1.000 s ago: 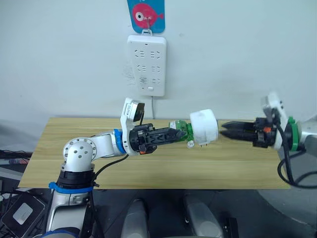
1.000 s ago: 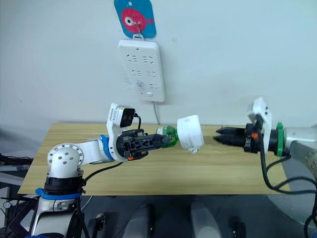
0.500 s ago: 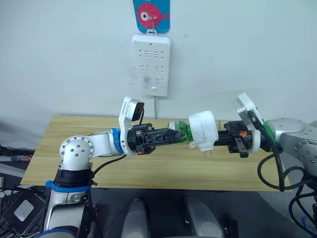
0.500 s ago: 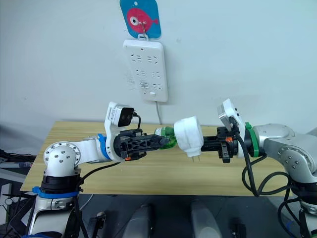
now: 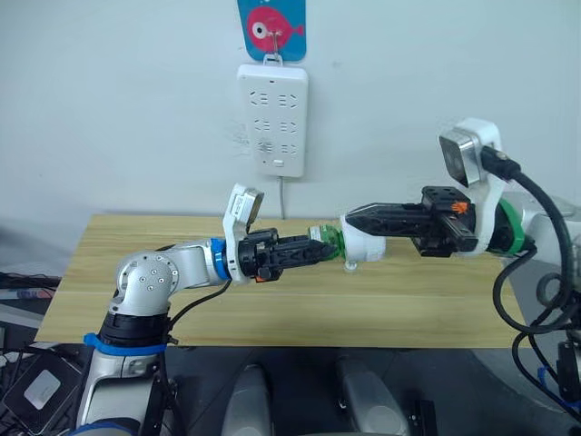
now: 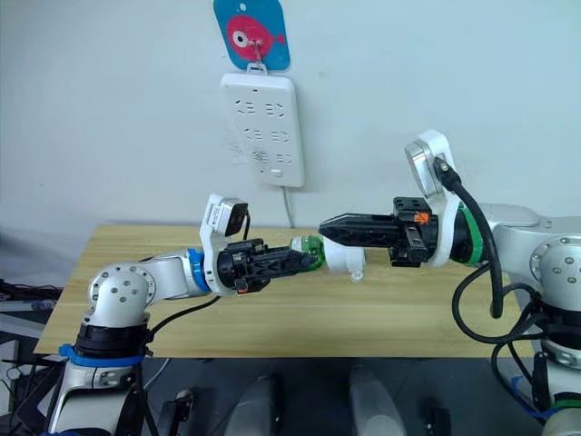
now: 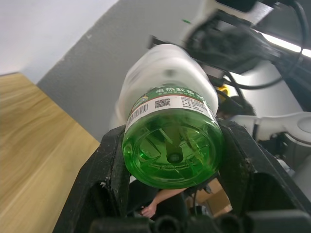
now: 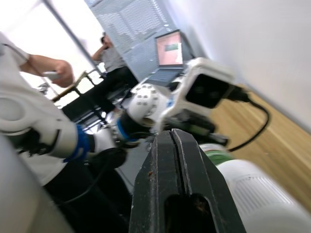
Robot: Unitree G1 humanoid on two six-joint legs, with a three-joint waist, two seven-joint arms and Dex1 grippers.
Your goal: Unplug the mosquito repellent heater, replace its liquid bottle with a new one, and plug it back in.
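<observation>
I held the mosquito repellent heater point(image 5: 365, 242) in the air above the wooden counter point(image 5: 272, 300), out in front of the wall, with both arms meeting at it. My left jaws point(image 5: 316, 250) were clamped on the green bottle point(image 7: 171, 150) that sat screwed into the heater's underside; the left wrist view looked straight at the bottle's round green base, pinched between the two black fingers point(image 7: 107, 179), with the white heater body beyond it. My right jaws point(image 5: 349, 218) reached in from the other side and lay along the top of the white heater. In the right wrist view the two fingers point(image 8: 182, 194) were pressed together with no gap, resting on or just over the heater's ribbed white shell; I could not tell whether they actually touched it. A small round knob pointed down from the heater. On the wall behind hung a white power strip point(image 5: 273, 118), upright beneath a blue card with a pink fish point(image 5: 270, 25), its cord point(image 5: 280, 195) dropping behind the counter. People point(image 8: 112, 63) showed in the background of the right wrist view.
</observation>
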